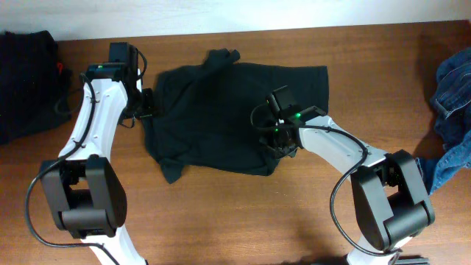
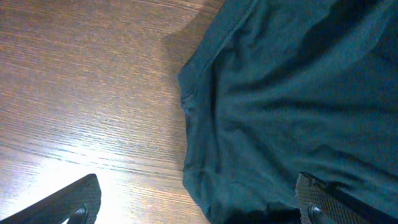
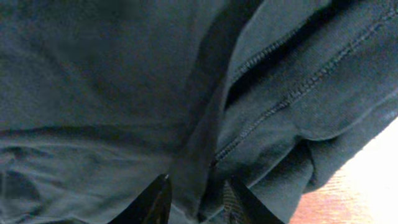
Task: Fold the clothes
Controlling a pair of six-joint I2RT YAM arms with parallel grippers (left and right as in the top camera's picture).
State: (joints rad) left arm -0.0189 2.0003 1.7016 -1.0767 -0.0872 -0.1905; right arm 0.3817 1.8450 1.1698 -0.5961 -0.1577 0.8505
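Find dark shirt [image 1: 221,110] rumpled on the middle of the table [image 1: 221,221], judge it light, limp, unlikely to slip, best pinched at seamed hems or corners; see right hand [image 3: 198,200] part open around a raised fold, left hand [image 1: 146,104] released over its edge.

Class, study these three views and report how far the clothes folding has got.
Done: no neat fold; the black T-shirt lies rumpled mid-table. In hand: the right tool stands part open around a ridge of its cloth, the left tool stands open at its edge. Left: every fold, plus likely the dark pile and blue denim garment at the sides.
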